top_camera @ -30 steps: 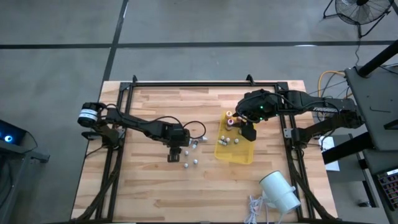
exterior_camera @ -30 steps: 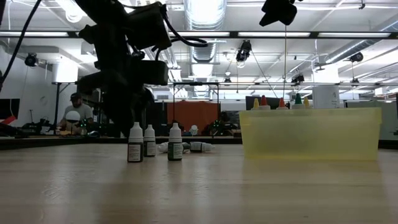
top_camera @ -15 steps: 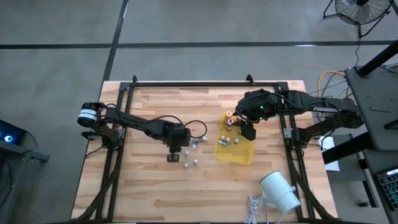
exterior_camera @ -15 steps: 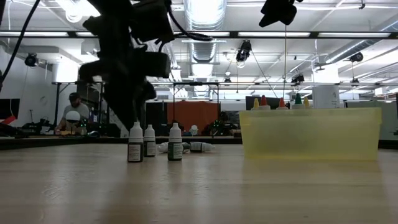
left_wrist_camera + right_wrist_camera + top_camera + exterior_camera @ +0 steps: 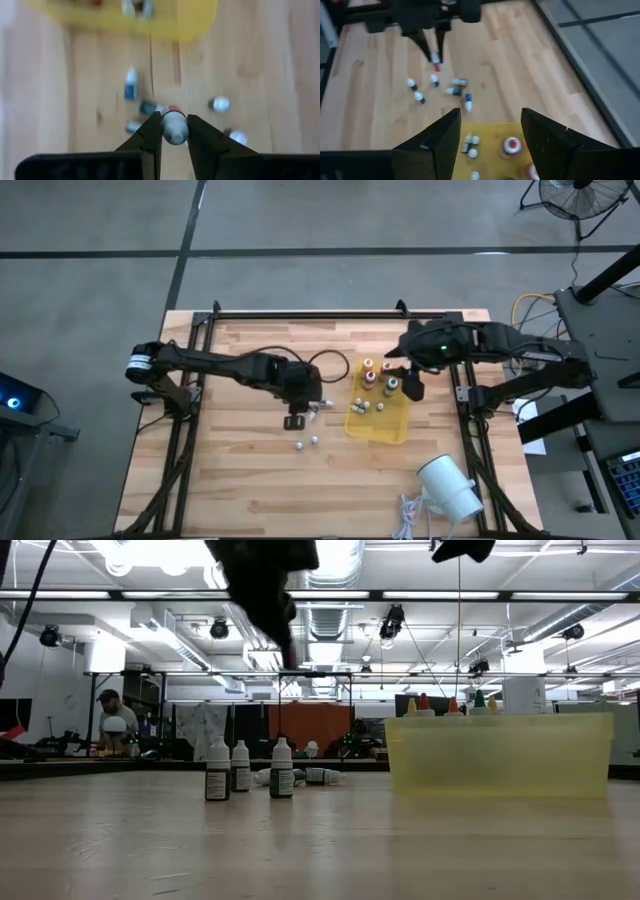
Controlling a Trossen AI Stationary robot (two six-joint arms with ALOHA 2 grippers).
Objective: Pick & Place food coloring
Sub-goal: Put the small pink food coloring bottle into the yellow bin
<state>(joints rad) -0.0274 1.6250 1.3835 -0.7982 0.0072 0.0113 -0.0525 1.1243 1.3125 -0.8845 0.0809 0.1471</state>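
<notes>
Your left end effector (image 5: 174,131) was pinching one small vial (image 5: 174,128) between its fingers, lifted clear of the counter (image 5: 240,480) and hanging above the loose cluster, with the yellow bin (image 5: 395,428) near it on one side. I judged that vial to be picked but not yet placed.

Your right end effector (image 5: 490,131) hung over the bin's far edge with its fingers spread and nothing between them.

What looked done: several larger bottles with coloured tops (image 5: 368,366) stood inside the bin, and a few small vials (image 5: 365,407) lay on its floor. From counter height, yellow, red, orange and green tips (image 5: 449,703) showed over the bin's wall.

What was left, as far as you could see: three upright vials (image 5: 241,768) stood in a row on the counter, well apart from the bin, with a few more lying on their sides (image 5: 305,776) just beyond them. From above, two lone vials (image 5: 306,443) sat apart from the cluster, nearer the front edge. I would have put you roughly past halfway, with about half a dozen small vials to go.
</notes>
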